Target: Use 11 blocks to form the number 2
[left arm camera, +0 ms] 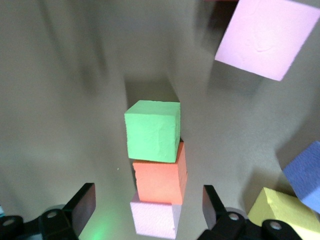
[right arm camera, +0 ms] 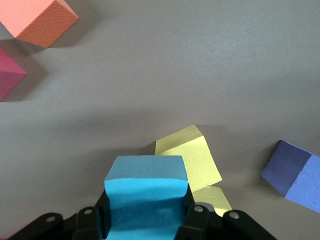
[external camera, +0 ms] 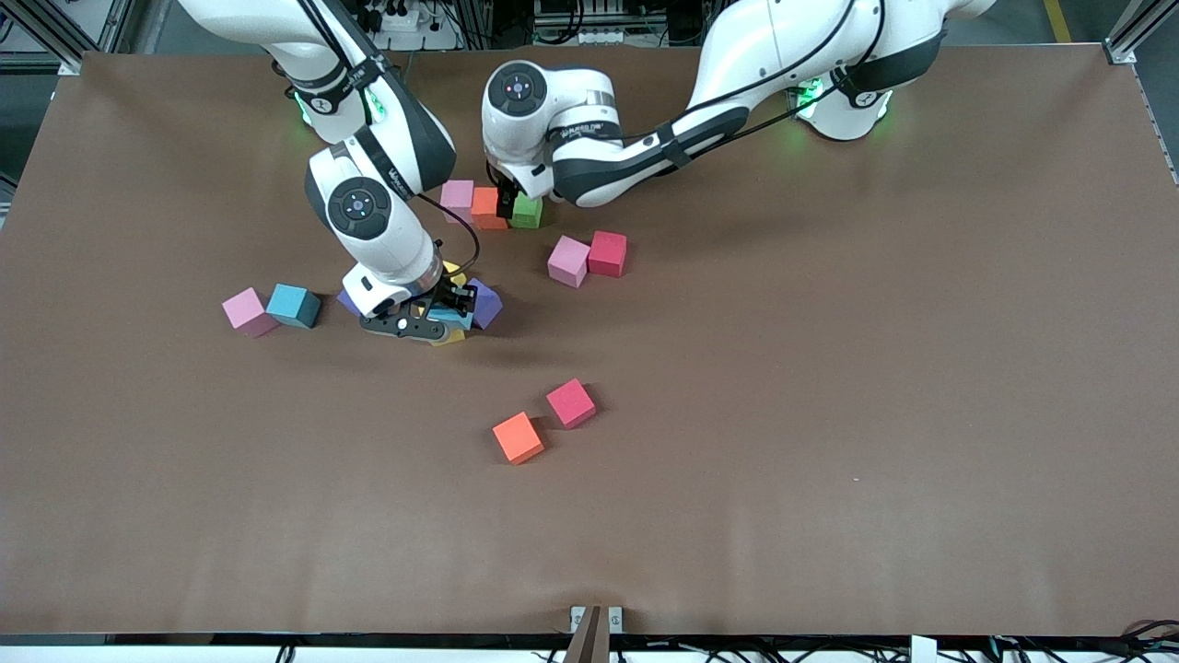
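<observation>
The right wrist view shows the right gripper (right arm camera: 145, 220) clamping a light blue cube (right arm camera: 146, 192), half hidden from the front. The left gripper (left arm camera: 150, 212) hangs spread wide over the pink-orange-green row (left arm camera: 157, 172).

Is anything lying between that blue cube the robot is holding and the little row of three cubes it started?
A yellow cube: the right pincer grips the light blue cube; the yellow one separates it from the pink-orange-green row.

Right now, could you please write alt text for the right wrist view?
The right gripper has its jaws shut on a light blue cube, just above a yellow cube on the brown table. A purple cube, an orange cube and a crimson cube sit at the edges.
</observation>
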`<state>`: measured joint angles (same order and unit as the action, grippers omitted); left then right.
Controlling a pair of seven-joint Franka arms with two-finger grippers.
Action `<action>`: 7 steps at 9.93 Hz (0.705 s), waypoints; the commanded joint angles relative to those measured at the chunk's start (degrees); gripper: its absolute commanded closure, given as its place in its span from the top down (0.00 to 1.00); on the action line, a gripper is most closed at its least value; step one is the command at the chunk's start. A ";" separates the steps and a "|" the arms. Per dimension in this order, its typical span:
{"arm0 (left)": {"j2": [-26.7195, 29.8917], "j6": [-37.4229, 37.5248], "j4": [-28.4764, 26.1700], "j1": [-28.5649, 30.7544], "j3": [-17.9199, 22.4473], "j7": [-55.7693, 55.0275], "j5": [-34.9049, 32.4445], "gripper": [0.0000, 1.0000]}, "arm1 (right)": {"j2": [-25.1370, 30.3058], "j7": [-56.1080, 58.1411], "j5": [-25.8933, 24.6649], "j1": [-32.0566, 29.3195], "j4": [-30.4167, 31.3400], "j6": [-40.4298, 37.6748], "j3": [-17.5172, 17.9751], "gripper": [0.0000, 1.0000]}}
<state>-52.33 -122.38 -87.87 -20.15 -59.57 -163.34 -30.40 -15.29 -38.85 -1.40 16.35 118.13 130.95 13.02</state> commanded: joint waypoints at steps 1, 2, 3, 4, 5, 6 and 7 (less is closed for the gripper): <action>1.53 2.32 -4.05 7.10 -8.16 -20.00 -6.94 0.94 | 0.79 0.18 -0.62 -0.27 0.52 -0.43 0.43 0.00; 1.53 2.41 -5.63 10.62 -11.07 -20.00 -7.91 0.94 | 0.79 0.09 -0.62 -0.09 0.52 -0.43 0.43 0.00; 1.79 2.50 -7.30 13.44 -13.27 -19.83 -8.00 0.94 | 0.71 0.18 -0.53 0.08 0.60 -0.43 0.69 0.00; 2.66 3.02 -8.71 15.90 -14.42 -18.70 -8.09 0.94 | 0.44 -0.17 -0.36 0.78 0.61 -0.26 1.13 0.00; 2.93 3.03 -9.94 18.45 -15.91 -17.47 -8.09 0.94 | 0.44 -0.61 -0.18 1.49 0.78 -0.43 2.17 0.00; 2.93 3.11 -10.74 20.48 -16.45 -15.45 -8.09 0.94 | 0.61 -0.87 0.08 1.49 2.70 0.35 3.84 0.00; 3.02 3.11 -11.36 21.89 -16.46 -13.43 -8.18 0.94 | 0.53 -1.14 0.08 1.58 3.85 0.62 5.42 0.00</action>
<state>-51.02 -119.40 -95.78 -0.79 -74.24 -161.58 -34.57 -15.41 -39.07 -1.31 18.04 119.59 130.83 16.38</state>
